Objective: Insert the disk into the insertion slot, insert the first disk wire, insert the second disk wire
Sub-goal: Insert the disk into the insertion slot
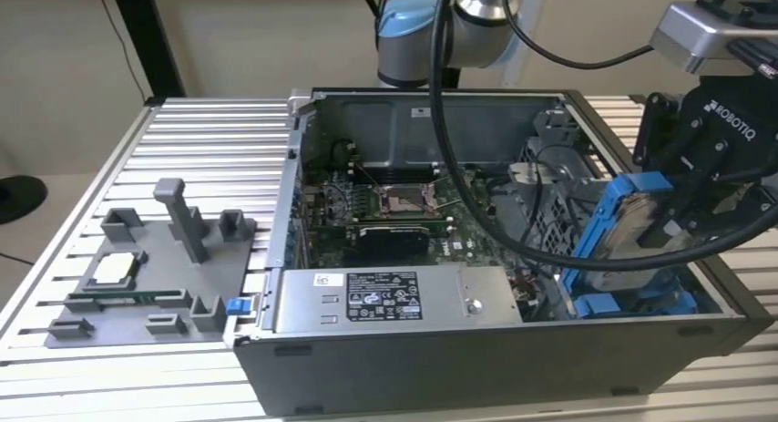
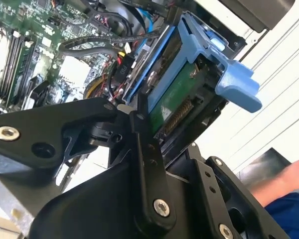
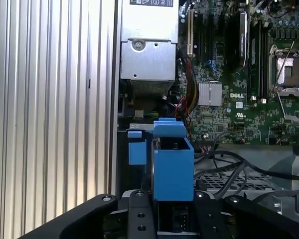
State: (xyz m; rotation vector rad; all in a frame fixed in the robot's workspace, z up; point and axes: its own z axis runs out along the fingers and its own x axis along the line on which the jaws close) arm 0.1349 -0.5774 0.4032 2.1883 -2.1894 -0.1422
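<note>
Table: a grey fixture tray lies on it at the exterior view's left.
Computer case: open, mid-table, with the motherboard exposed.
Insertion slot: the drive bay with blue parts in the case's near right corner.
Disk: nearly upright in its blue carrier, over that bay, lower end inside the case.
My hand: pinching the disk by its broad faces.
</note>
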